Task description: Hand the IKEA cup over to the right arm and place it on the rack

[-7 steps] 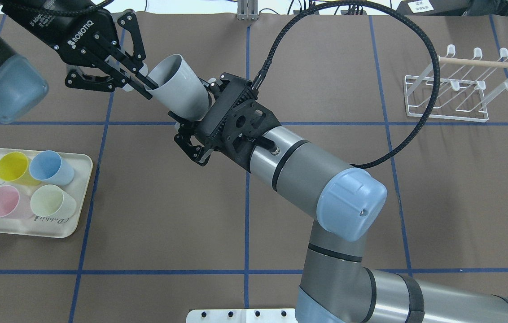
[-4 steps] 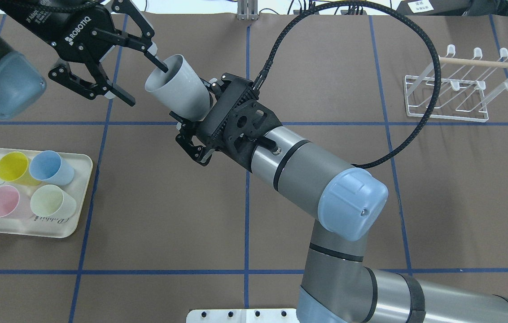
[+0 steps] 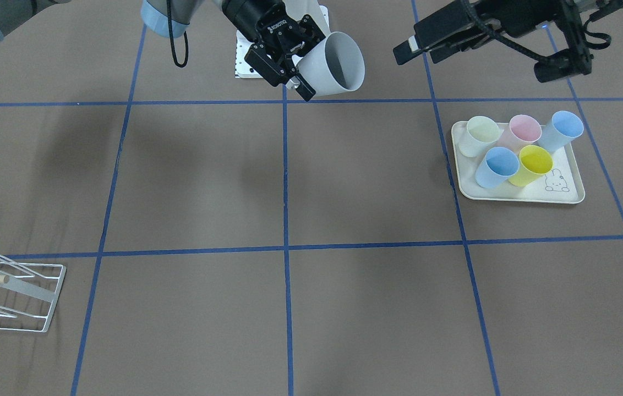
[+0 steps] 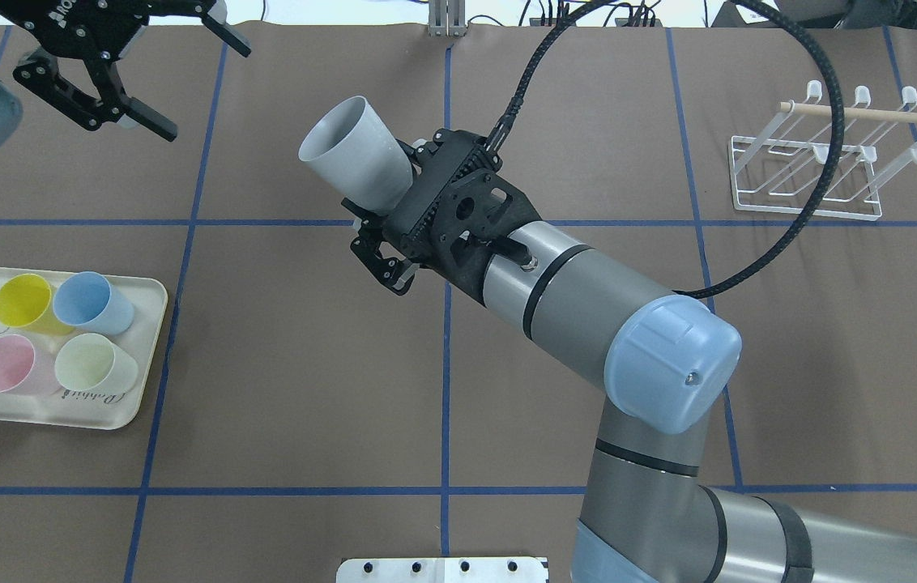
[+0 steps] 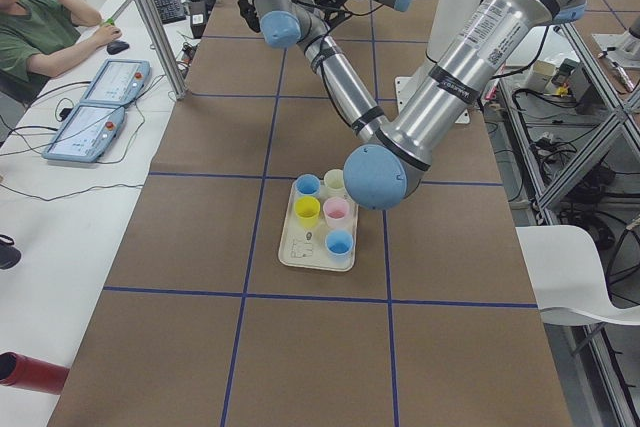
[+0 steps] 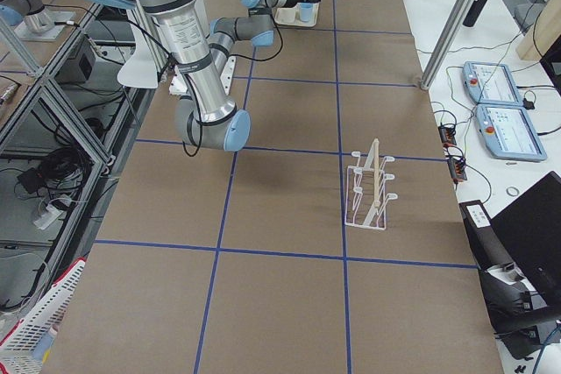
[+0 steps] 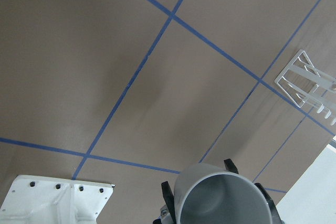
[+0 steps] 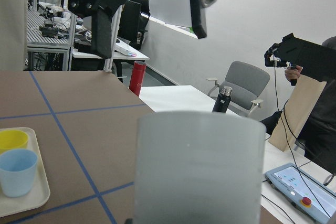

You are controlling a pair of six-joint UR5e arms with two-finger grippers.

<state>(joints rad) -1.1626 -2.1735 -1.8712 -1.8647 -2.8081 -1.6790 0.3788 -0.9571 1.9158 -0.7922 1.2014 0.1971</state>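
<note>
The left hand (image 4: pixel 207 93) has released the grey cup (image 4: pixel 355 154) and drawn back, spread wide.

Six tapered plastic cups in all: one grey plastic cup (image 3: pixel 333 63) and five pastel ones, namely a light blue cup (image 3: pixel 494 168), a second light blue cup (image 3: pixel 562 129), one yellow cup (image 3: pixel 533 165), one pink cup (image 3: pixel 523 132) and one pale green cup (image 3: pixel 479 137). One cream rectangular tray (image 3: pixel 515 193). One white wire rack (image 4: pixel 807 211) with one light wooden dowel (image 4: pixel 872 113). Two silver-grey robot arms with pale blue joint caps: the left arm (image 5: pixel 470 47) and the right arm (image 4: pixel 580 291).
</note>
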